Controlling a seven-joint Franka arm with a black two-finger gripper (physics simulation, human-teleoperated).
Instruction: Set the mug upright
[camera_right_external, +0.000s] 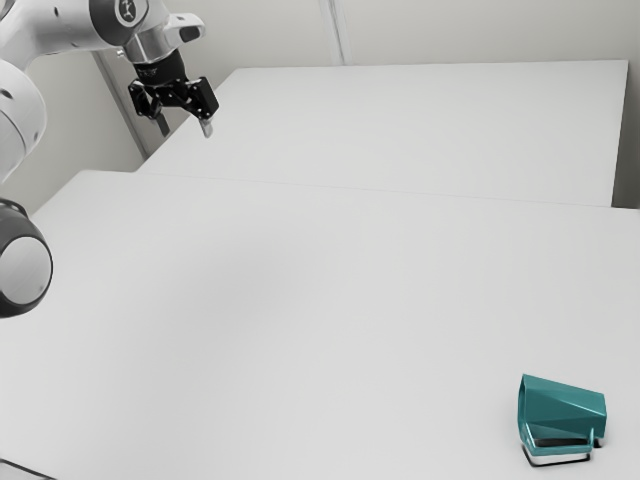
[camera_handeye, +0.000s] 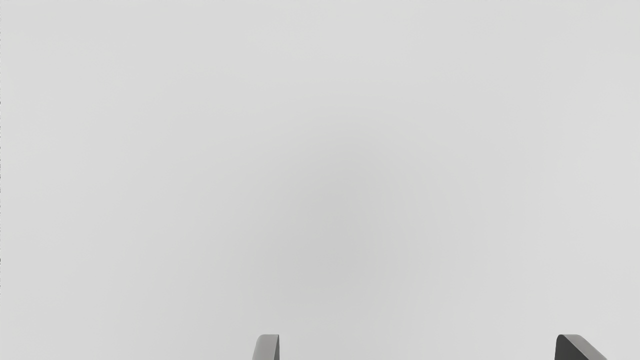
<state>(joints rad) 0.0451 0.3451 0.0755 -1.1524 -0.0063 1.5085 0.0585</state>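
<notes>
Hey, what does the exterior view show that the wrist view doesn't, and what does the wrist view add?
Exterior view: the teal mug lying on its side on the table, the arm at upper left, and the wall behind.

Wrist view: a close look straight across the wide gap between the fingertips of the gripper.

Both: the open gripper and the pale table.
</notes>
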